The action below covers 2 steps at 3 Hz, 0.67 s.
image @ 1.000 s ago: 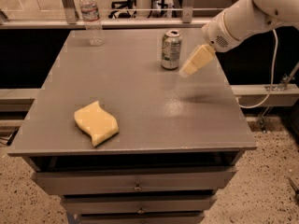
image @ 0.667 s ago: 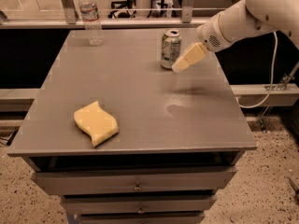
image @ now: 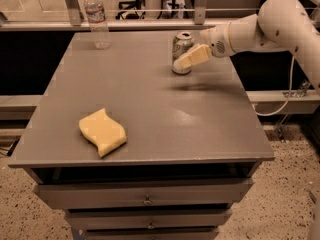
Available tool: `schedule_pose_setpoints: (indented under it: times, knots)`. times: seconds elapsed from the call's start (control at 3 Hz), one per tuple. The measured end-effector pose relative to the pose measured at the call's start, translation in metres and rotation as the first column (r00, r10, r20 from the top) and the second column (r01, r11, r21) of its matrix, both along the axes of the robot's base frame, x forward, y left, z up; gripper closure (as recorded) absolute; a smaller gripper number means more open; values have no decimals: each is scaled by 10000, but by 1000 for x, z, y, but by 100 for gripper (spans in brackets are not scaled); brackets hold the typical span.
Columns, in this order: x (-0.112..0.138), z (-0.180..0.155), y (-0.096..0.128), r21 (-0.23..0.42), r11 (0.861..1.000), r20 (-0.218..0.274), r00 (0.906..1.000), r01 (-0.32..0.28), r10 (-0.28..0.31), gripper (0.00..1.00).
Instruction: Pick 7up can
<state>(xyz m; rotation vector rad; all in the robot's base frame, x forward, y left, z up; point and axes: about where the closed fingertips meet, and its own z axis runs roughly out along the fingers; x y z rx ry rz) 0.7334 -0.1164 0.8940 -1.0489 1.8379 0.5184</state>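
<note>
The 7up can [image: 179, 48], silver and green with a shiny top, stands upright on the far right part of the grey table [image: 150, 91]. My gripper [image: 190, 57] reaches in from the right on a white arm [image: 260, 29]. Its yellowish tip lies across the can's right side at mid-height and hides part of the can. I cannot tell whether it touches the can.
A clear plastic water bottle [image: 97, 19] with a white cap stands at the table's far left corner. A yellow sponge [image: 102, 131] lies near the front left. Drawers [image: 145, 199] sit under the tabletop. A rail and glass run behind the table.
My gripper has moved left toward the can and now overlaps its right side. The can, bottle and sponge have not moved.
</note>
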Motion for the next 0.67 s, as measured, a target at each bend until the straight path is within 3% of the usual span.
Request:
schedule_pose_setpoints:
  times: [0.33,0.67]
  knots:
    - [9,-6,17,1069,9940,-14,9997,-241,244,0]
    - [5,-8,28,1738,9836,-103,9986,-485,510,14]
